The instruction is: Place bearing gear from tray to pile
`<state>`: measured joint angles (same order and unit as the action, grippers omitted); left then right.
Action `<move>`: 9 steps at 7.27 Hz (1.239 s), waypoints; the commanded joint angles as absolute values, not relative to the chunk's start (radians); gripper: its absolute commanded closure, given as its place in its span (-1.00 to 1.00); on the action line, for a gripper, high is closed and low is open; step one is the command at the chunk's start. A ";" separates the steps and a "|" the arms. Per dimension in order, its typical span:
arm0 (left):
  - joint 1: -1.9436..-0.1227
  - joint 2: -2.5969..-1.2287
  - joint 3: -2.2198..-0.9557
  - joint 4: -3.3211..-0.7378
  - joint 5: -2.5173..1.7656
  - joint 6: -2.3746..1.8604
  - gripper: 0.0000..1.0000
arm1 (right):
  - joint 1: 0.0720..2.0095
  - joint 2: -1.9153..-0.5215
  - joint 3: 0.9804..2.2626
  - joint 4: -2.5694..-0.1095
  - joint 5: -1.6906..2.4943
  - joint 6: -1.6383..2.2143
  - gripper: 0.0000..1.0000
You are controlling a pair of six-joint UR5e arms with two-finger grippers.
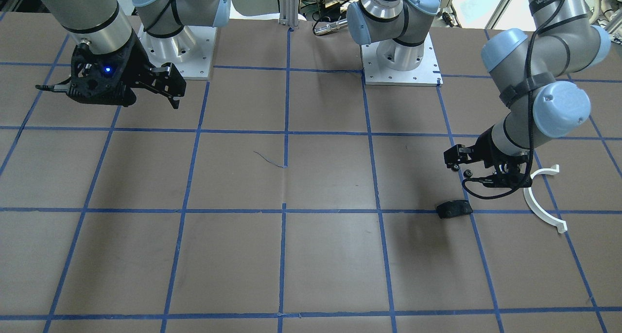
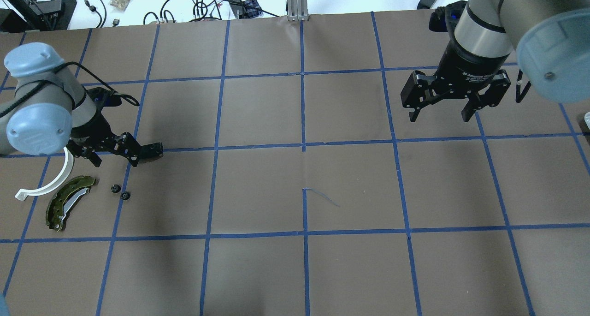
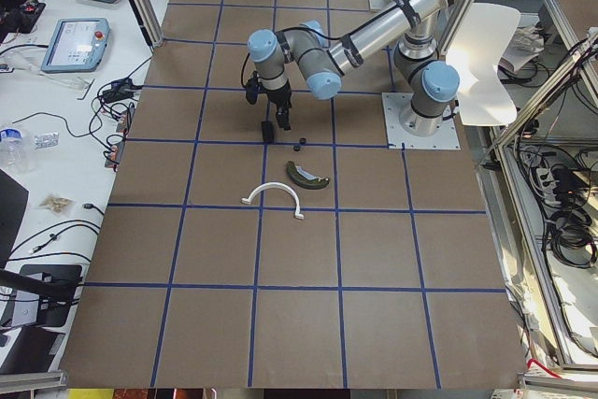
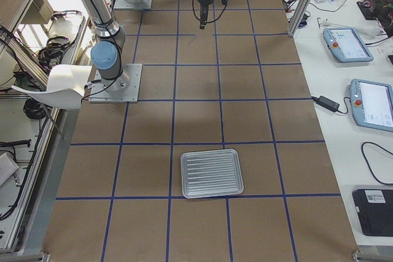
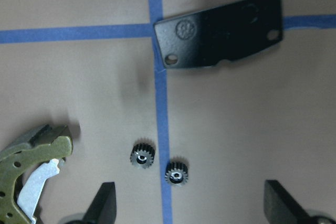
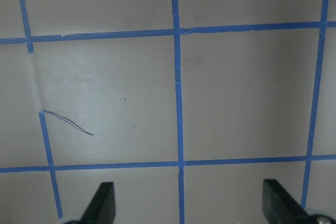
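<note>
Two small black bearing gears (image 5: 141, 154) (image 5: 177, 173) lie on the table side by side; they also show in the overhead view (image 2: 115, 187) (image 2: 125, 195). Around them is the pile: the olive-green brake shoe (image 2: 69, 200), the white plastic arc (image 2: 50, 182) and the flat black pad plate (image 5: 220, 38). My left gripper (image 5: 191, 205) is moving well above the table, open and empty. My right gripper (image 2: 439, 114) hangs open and empty over bare table far from the pile. The silver tray (image 4: 212, 196) shows only in the exterior right view, with no parts on it.
Brown paper with a blue tape grid covers the table (image 2: 304, 260). The two arm bases (image 1: 401, 65) stand at the robot's edge. Cables and operator pendants (image 4: 368, 99) lie along the far side.
</note>
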<state>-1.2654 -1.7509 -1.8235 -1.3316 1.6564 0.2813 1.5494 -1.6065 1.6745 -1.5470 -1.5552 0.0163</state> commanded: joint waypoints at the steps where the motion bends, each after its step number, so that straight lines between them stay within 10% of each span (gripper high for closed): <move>1: -1.441 -1.703 -1.593 -1.590 1.596 0.047 -1.00 | 1.548 -1.608 1.658 -1.529 -1.555 0.017 -1.00; 9: -1.589 -1.560 -1.478 -1.696 1.591 -0.052 -1.00 | 1.545 -1.624 1.664 -1.529 -1.555 0.015 -1.00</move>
<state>-1.5891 -1.5504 -1.5085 -1.6443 1.5919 -0.0482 1.5453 -1.6240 1.6637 -1.5298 -1.5534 0.0141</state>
